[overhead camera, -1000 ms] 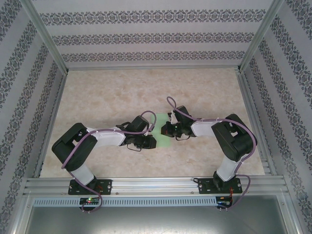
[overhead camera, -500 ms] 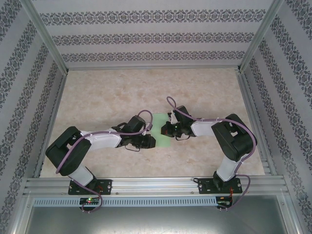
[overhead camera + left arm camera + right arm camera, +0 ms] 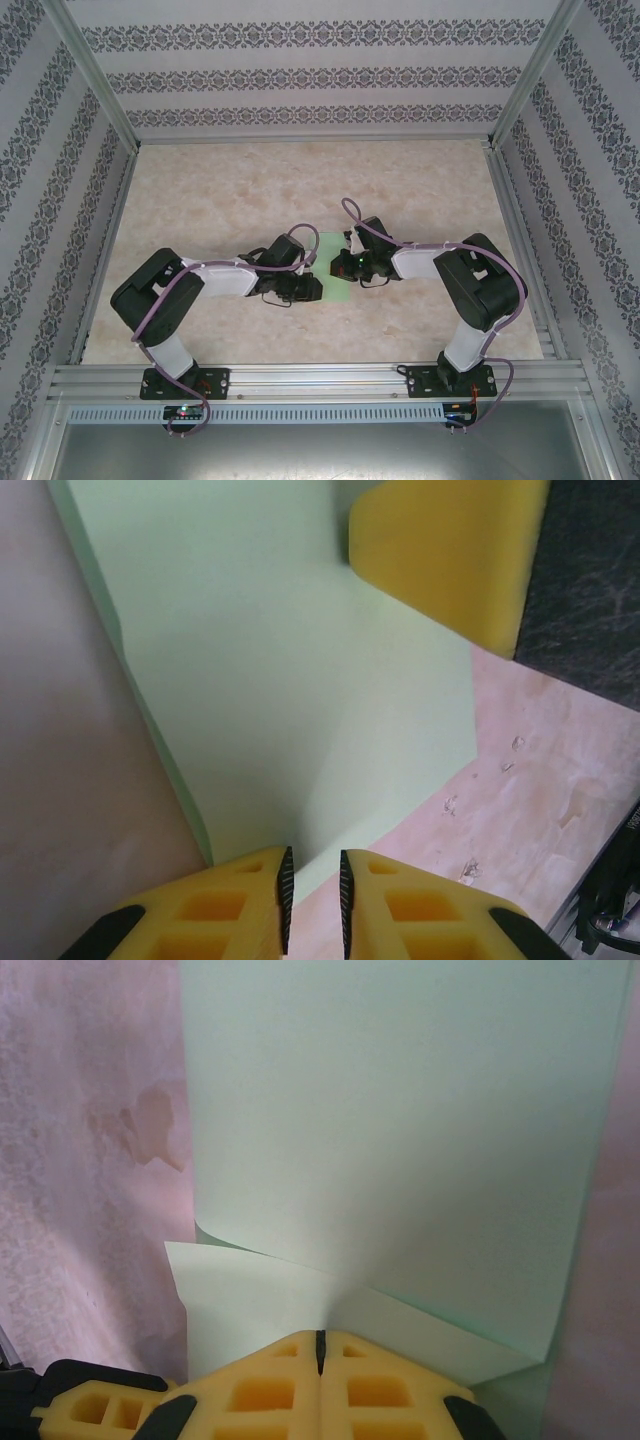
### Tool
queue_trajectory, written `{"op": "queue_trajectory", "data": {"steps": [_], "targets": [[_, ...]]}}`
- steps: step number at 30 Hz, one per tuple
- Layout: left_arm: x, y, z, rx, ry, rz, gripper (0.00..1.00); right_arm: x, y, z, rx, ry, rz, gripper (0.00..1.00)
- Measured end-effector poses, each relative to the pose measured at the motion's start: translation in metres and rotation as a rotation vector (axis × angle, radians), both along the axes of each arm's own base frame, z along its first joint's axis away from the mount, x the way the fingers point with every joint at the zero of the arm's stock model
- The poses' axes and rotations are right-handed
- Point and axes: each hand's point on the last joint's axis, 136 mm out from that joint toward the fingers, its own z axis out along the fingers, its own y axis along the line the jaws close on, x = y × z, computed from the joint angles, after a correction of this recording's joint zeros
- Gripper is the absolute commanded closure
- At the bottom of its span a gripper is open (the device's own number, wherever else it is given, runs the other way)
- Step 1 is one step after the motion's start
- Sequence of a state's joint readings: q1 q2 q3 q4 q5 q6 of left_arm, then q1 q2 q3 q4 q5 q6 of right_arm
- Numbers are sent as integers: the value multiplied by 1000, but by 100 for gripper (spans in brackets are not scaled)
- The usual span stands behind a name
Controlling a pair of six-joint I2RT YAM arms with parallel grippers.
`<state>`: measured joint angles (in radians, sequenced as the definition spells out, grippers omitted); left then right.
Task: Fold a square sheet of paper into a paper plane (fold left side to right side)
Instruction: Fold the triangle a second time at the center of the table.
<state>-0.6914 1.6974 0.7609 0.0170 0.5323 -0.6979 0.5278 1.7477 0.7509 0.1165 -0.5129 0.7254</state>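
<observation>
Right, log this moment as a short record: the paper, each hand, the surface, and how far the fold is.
paper: square sheet of paper, pale green, between the two hands, a second layer showing at its edge
left hand: left hand, fingers a narrow gap apart, the sheet's edge running in between them; grip not confirmed
right hand: right hand, shut, tips against the sheet where a flap bends up
surface: table, pale marbled
fold: no plane shape yet
</observation>
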Motion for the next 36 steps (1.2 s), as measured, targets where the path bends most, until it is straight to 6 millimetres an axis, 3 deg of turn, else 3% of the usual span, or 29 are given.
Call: {"op": "queue_trajectory", "data": {"steps": [15, 20, 24, 32, 36], "targets": [[-17, 12, 5, -19, 1, -6, 77, -1, 0, 0, -10, -1, 17, 100], [-2, 6, 24, -55, -20, 3, 77, -1, 0, 0, -10, -1, 17, 100], [20, -13, 37, -91, -47, -7, 78, -2, 0, 0, -11, 0, 17, 100], [24, -20, 2, -53, 27, -20, 79, -2, -1, 0, -14, 4, 17, 100], [25, -21, 1, -58, 27, -23, 79, -2, -1, 0, -14, 5, 17, 100]]}}
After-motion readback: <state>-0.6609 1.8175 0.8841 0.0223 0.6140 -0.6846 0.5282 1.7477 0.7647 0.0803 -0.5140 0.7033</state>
